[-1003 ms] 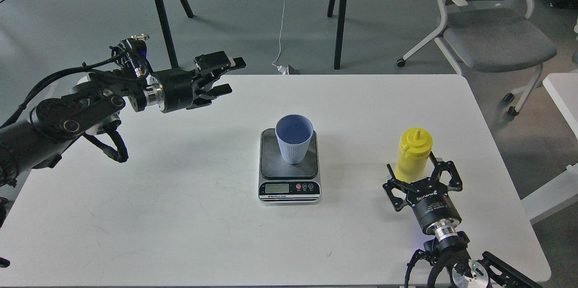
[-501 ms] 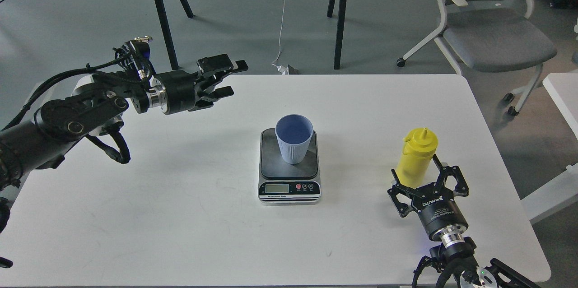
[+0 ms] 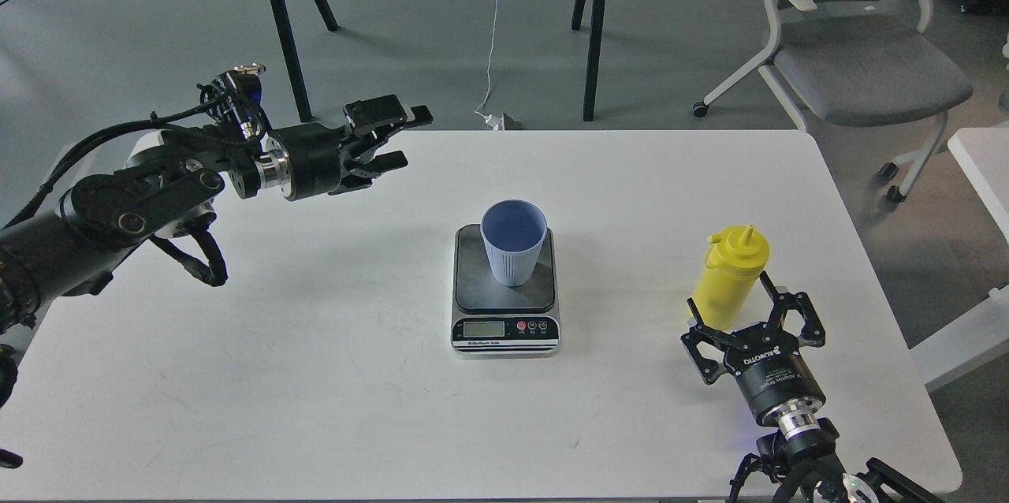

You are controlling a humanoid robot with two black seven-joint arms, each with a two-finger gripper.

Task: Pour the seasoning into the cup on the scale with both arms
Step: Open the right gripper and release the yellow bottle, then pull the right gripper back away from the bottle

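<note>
The light-blue ribbed cup [image 3: 514, 243] stands upright on the dark platform of the scale [image 3: 474, 292] in the middle of the white table [image 3: 315, 377]; the cup looks empty. The yellow squeeze bottle [image 3: 731, 274] is at the right, leaning a little to the right. My right gripper [image 3: 738, 311] reaches in from the near edge with its fingers open at the bottle's lower part. My left gripper [image 3: 411, 139] is open and empty, held above the table's far left, pointing right, well away from the cup.
A grey office chair [image 3: 863, 54] stands beyond the table's far right corner. Black legs of a stand [image 3: 282, 30] rise behind the far edge. Another white tabletop [image 3: 981, 164] lies close on the right.
My right gripper has drawn back toward me and to the right, and the yellow bottle has moved with it and tilted rightward. My left arm has shifted only slightly.
</note>
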